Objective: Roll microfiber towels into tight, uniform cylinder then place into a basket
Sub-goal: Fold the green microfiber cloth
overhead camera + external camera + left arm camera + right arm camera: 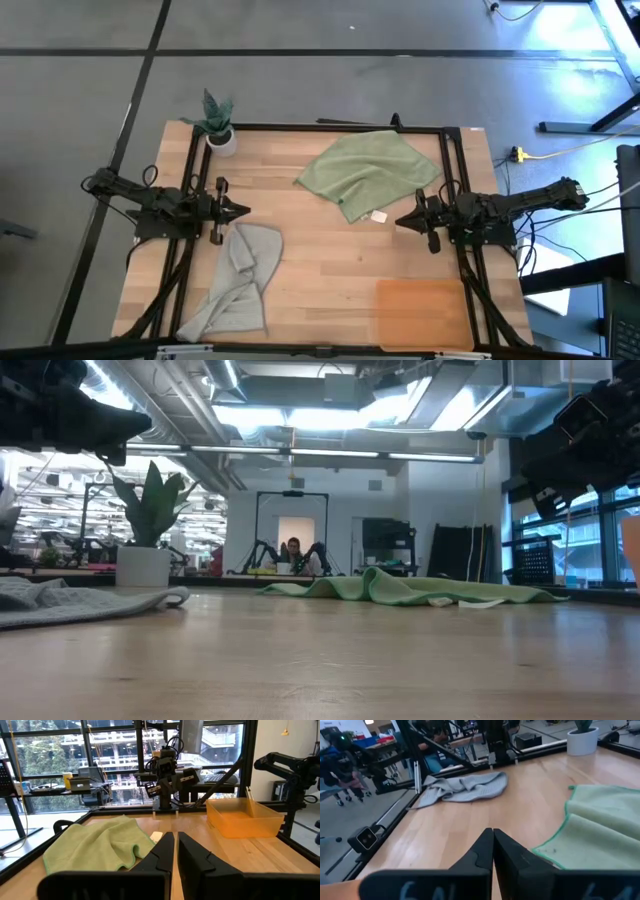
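Both the left claw (243,211) and right claw (402,221) are shut, empty. The green towel (368,172) should be laid flat first, then rolled tightly.

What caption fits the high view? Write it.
Both tools shut and empty; green towel and grey towel lie unrolled, basket empty.

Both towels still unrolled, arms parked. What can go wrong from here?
1. The grey towel lies crumpled with its end by the table's near edge; rolling without flattening likely gives a lumpy roll, or drags it off.
2. The green towel is folded over on itself, white tag exposed; the roll may come out uneven.
3. The left gripper and right gripper are both shut; they must open before pinching cloth.
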{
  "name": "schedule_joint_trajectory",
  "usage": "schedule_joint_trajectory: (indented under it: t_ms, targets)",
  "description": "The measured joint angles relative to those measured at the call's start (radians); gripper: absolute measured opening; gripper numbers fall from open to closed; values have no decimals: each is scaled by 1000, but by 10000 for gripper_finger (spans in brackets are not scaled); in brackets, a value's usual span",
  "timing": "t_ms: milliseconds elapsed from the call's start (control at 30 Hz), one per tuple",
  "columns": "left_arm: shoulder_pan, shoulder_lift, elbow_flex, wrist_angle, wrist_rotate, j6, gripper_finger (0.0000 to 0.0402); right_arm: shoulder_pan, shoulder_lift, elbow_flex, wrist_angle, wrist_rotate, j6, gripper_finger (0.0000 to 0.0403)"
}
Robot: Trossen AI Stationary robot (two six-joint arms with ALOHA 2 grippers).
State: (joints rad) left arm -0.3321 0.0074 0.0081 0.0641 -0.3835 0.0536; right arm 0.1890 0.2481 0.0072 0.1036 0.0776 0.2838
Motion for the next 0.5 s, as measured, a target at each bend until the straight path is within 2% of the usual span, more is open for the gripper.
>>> schedule_joint_trajectory:
  t_ms: [133,333,500]
  targets:
    - [0,0,0,61,-11,-26,14,0,0,0,12,31,0,13]
    - [0,0,10,234,-3,48,14,0,0,0,15,98,42,13]
    - [0,0,131,167,-134,60,14,0,0,0,62,103,51,13]
